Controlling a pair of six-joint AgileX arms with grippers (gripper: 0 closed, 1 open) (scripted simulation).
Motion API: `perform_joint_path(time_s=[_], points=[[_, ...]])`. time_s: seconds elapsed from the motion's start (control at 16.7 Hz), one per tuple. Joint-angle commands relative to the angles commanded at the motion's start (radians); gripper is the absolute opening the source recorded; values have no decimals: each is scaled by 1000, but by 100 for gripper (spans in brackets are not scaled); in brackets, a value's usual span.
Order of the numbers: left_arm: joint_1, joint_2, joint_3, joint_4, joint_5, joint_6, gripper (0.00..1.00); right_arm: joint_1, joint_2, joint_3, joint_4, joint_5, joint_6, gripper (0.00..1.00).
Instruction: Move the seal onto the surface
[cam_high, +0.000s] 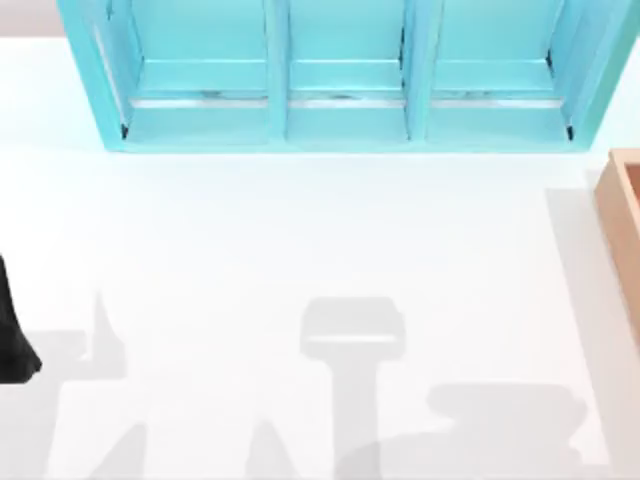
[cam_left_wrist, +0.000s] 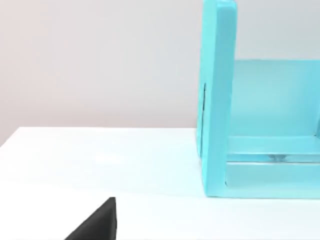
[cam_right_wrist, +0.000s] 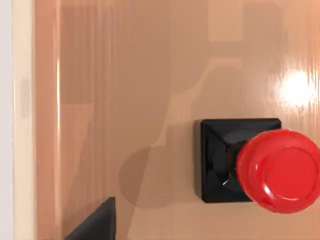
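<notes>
Left arm (cam_high: 12, 335) sits at the counter's (cam_high: 300, 240) 9 o'clock edge; whether either arm's fingers are open or closed cannot be told. In the right wrist view the seal (cam_right_wrist: 252, 167) stands upright on the tan wooden box (cam_right_wrist: 125, 100) floor, glossy red knob over black square base, untouched. Turquoise shelf unit (cam_high: 340, 80) at 12 o'clock.

Left arm (cam_high: 12, 335) just sits low at the table's left edge. A dark bit of right gripper (cam_right_wrist: 95, 222) pokes into its own wrist view
</notes>
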Motion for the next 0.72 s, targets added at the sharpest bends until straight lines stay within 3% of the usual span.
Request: perform_joint_path(time_s=[0.36, 0.72], points=[[0, 0, 0, 0, 0, 0, 100, -86, 378, 328, -309, 1, -85, 100], [0, 0, 0, 0, 0, 0, 100, -107, 465, 413, -382, 2, -106, 100]])
